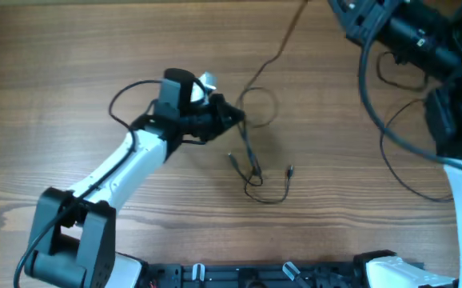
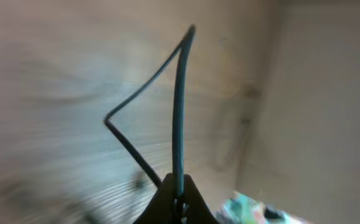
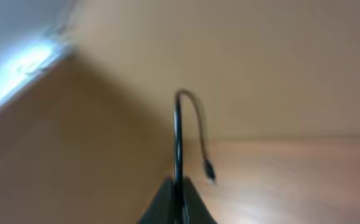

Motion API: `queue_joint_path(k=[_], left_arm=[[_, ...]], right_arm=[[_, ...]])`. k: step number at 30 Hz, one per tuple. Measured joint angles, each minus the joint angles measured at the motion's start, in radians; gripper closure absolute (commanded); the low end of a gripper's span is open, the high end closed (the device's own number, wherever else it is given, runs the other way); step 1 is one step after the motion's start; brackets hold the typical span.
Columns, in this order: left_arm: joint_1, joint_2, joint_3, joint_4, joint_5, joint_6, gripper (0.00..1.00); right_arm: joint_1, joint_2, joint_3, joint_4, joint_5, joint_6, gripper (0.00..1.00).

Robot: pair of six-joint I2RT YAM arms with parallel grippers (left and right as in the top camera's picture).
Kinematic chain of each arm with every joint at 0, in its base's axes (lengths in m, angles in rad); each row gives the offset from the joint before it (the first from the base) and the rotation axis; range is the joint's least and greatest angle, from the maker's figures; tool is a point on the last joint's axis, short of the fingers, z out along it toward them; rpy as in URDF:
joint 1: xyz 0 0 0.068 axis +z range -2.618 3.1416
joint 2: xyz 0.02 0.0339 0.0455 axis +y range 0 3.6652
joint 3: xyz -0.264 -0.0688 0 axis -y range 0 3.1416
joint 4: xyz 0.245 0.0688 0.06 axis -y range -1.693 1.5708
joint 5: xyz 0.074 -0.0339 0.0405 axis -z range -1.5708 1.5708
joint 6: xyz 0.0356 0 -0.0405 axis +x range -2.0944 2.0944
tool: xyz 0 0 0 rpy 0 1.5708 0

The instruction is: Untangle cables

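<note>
- The cables (image 1: 252,164) lie in a small knot at the middle of the table (image 1: 71,48). Short plug-tipped ends splay out below the knot, and a loose loop (image 1: 260,104) sits just above it.
- One thin strand runs from that loop up and away to the far edge, just right of the middle, towards the right arm.
- The left gripper (image 2: 179,185) sits right beside the loop, clenched on a strand. Its wrist view is blurred, but the cord clearly rises from between the fingers, kinks sharply and doubles back down.
- The right gripper (image 3: 179,184) is likewise pinched tight on a cord. That cord arches over the fingers and ends in a small dangling plug (image 3: 209,169), so it looks to be gripped close to a free end.
- From where I stand, the step in hand is drawing the two grasped strands apart so the knot opens.
- To do it well, I'd pull slowly and low. I'd watch whether the loop tightens or slides, and ease off if the knot cinches.
- Cords this thin can slip from the fingers or drag the whole bundle along.
</note>
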Motion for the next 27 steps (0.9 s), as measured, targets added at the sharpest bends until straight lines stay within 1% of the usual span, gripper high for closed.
queue_joint_path(k=[1,2,3,4,5,6,7,10,13,15,17,18,19,21,22,24,26,27], left_arm=[[0.045,0.000,-0.003,-0.125,-0.038,0.041,0.96],[0.090,0.003,-0.003,-0.219,-0.077,0.085,0.96],[0.133,0.003,-0.003,-0.289,-0.108,0.133,0.96],[0.217,0.004,-0.005,-0.373,-0.159,0.221,0.96],[0.278,0.005,-0.006,-0.392,-0.183,0.277,0.96],[0.318,0.005,-0.006,-0.409,-0.197,0.311,0.96],[0.371,0.005,-0.006,-0.432,-0.206,0.344,0.96],[0.583,0.005,-0.006,-0.443,-0.247,0.403,0.96],[0.673,0.005,-0.006,-0.444,-0.242,0.417,0.96],[0.733,0.005,-0.006,-0.443,-0.185,0.422,0.96],[0.729,0.005,-0.006,-0.432,-0.100,0.425,0.96],[0.705,0.005,-0.006,-0.428,-0.050,0.430,0.96],[0.676,0.005,-0.006,-0.428,-0.014,0.441,0.96],[0.622,0.005,-0.006,-0.428,0.014,0.462,0.96],[0.558,0.005,-0.006,-0.425,0.035,0.469,0.96],[0.500,0.005,-0.006,-0.420,0.047,0.473,0.96],[0.478,0.005,-0.006,-0.415,0.047,0.476,0.96],[0.467,0.005,-0.006,-0.416,0.046,0.476,0.96]], right_arm=[[-0.035,0.010,-0.003,-0.098,0.145,-0.021,0.96],[-0.075,0.022,-0.001,-0.172,0.249,-0.034,0.96],[-0.115,0.035,-0.002,-0.239,0.338,-0.047,0.96],[-0.214,0.067,-0.003,-0.303,0.478,-0.076,0.96],[-0.269,0.087,-0.003,-0.319,0.531,-0.089,0.96],[-0.308,0.099,-0.003,-0.331,0.552,-0.096,0.96],[-0.377,0.116,-0.003,-0.341,0.585,-0.104,0.96],[-0.599,0.154,-0.003,-0.351,0.643,-0.109,0.96],[-0.718,0.175,-0.003,-0.380,0.648,-0.092,0.96],[-0.777,0.192,-0.003,-0.387,0.599,-0.088,0.95],[-0.755,0.193,-0.003,-0.382,0.457,-0.163,0.90],[-0.721,0.193,-0.003,-0.405,0.388,-0.223,0.88],[-0.684,0.193,-0.003,-0.446,0.348,-0.271,0.84],[-0.607,0.193,-0.008,-0.546,0.299,-0.370,0.83],[-0.570,0.193,-0.024,-0.594,0.286,-0.407,0.82],[-0.504,0.193,-0.080,-0.655,0.271,-0.452,0.81],[-0.439,0.193,-0.146,-0.668,0.268,-0.465,0.79],[-0.378,0.194,-0.219,-0.649,0.265,-0.473,0.72]])
